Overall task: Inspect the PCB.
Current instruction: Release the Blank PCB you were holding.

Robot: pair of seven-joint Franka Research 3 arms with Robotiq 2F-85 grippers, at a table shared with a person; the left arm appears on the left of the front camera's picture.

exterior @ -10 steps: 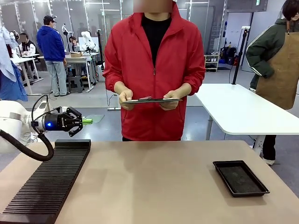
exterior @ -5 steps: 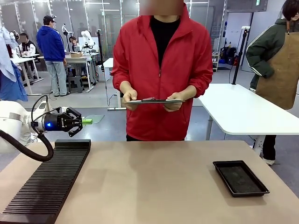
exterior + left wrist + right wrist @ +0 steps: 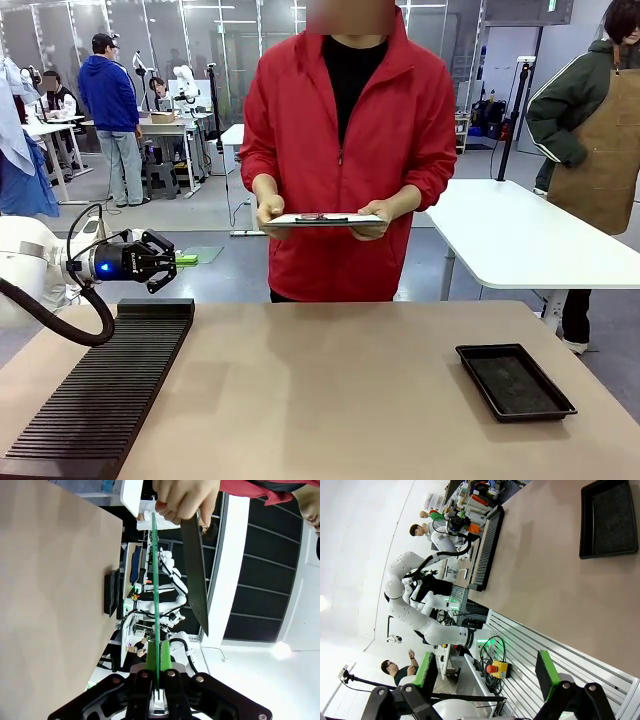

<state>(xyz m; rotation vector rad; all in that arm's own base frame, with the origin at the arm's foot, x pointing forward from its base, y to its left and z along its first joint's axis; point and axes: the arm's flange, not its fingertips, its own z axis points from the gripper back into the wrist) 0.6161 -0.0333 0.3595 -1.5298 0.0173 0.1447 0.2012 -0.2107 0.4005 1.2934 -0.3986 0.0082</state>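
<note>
My left gripper (image 3: 170, 261) hangs above the table's far left corner, shut on the PCB (image 3: 186, 260), whose green end pokes out toward the person. In the left wrist view the PCB (image 3: 156, 595) runs edge-on as a thin green line from between my closed fingers (image 3: 165, 656) up toward the person's hand (image 3: 185, 497). The person in a red jacket stands at the far side and holds a flat clipboard (image 3: 322, 218) in both hands. My right gripper (image 3: 485, 676) stands open, nothing between its green pads, off to the side of the table.
A long black slotted rack (image 3: 100, 390) lies along the table's left side. A shallow black tray (image 3: 515, 380) sits at the right, and the same tray (image 3: 607, 522) appears in the right wrist view. A white table (image 3: 520, 240) and another person stand behind.
The person has shifted slightly to the right and tilted the clipboard a little toward the front camera, so its pale top face now shows. My left gripper and the PCB have not moved.
</note>
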